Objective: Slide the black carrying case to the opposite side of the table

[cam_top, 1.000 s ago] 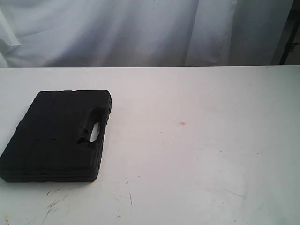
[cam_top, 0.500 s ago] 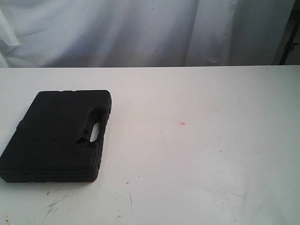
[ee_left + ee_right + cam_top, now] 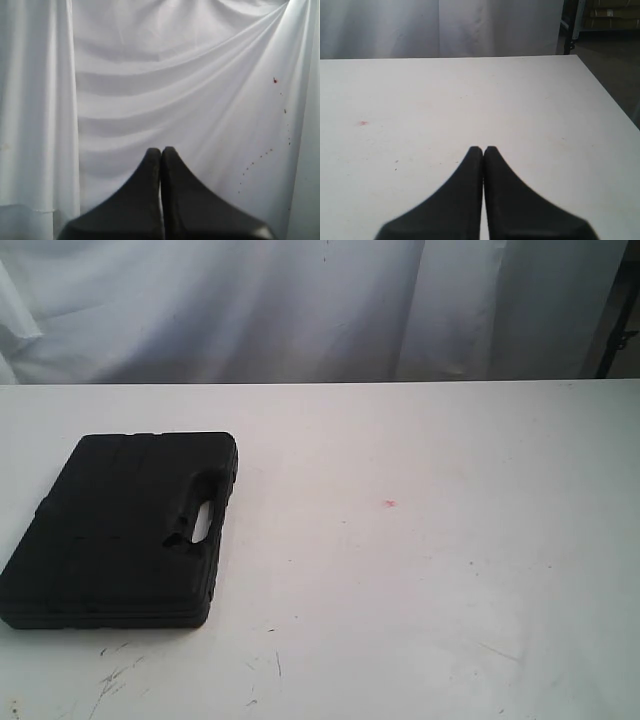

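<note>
The black carrying case (image 3: 125, 530) lies flat on the left part of the white table (image 3: 430, 570), its handle cutout facing the table's middle. Neither arm shows in the exterior view. My left gripper (image 3: 161, 150) is shut with nothing between its fingers; its view holds only white cloth, not the case. My right gripper (image 3: 483, 149) is shut too and empty, above the bare white table (image 3: 470, 100). The case does not show in either wrist view.
A white curtain (image 3: 300, 310) hangs behind the table's far edge. A tiny red spot (image 3: 390, 504) marks the tabletop near its middle, and dark scuffs (image 3: 115, 675) lie near the front edge. A dark stand (image 3: 572, 25) and floor lie beyond the table's right edge.
</note>
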Controlling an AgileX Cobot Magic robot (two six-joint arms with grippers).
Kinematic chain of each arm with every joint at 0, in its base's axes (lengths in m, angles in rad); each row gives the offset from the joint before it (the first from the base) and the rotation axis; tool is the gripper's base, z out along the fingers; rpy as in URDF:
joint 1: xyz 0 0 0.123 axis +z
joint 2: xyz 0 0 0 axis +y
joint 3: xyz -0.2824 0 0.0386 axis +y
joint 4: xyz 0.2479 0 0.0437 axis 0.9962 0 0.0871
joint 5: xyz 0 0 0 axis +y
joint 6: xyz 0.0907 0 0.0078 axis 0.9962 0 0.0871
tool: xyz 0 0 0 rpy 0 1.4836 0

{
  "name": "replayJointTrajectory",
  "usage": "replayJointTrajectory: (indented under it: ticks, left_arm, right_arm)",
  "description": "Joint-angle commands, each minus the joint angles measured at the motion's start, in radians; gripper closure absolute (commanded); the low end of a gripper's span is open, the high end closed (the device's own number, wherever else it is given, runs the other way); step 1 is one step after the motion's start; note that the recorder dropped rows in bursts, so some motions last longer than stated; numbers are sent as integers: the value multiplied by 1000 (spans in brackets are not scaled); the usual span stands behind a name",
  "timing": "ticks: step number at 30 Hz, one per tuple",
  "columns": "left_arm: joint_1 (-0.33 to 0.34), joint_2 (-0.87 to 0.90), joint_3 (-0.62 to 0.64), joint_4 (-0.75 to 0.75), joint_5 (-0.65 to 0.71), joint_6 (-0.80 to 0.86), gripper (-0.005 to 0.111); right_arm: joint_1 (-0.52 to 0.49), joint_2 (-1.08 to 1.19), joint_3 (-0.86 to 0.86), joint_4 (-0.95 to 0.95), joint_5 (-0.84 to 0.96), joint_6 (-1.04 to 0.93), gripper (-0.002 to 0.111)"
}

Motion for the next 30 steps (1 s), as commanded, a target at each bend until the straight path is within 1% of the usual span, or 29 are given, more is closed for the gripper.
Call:
replayJointTrajectory:
  ticks: [1, 8, 15, 18, 20, 25, 27, 30]
  left_arm:
    - [2, 34, -142, -11, 81, -9, 107]
    - [2, 276, -324, -11, 100, -9, 107]
    - [2, 591, -468, -11, 249, -7, 107]
    - [2, 722, -515, -11, 340, -7, 107]
    - [2, 791, -534, -11, 413, -7, 107]
    - [2, 964, -536, -11, 593, -7, 107]
    - [2, 1019, -536, -11, 632, -7, 107]
    - [2, 1070, -536, -11, 620, -7, 107]
  right_arm:
    - [-3, -3, 3, -4, -2, -4, 108]
    - [-3, -3, 3, -4, -2, -4, 108]
    - [-3, -3, 3, -4, -2, -4, 108]
    - [-3, -3, 3, -4, -2, -4, 108]
    - [-3, -3, 3, -4, -2, -4, 108]
    - [-3, -3, 3, -4, -2, -4, 108]
    - [-3, -3, 3, -4, -2, -4, 108]
    - [-3, -3, 3, -4, -2, -4, 108]
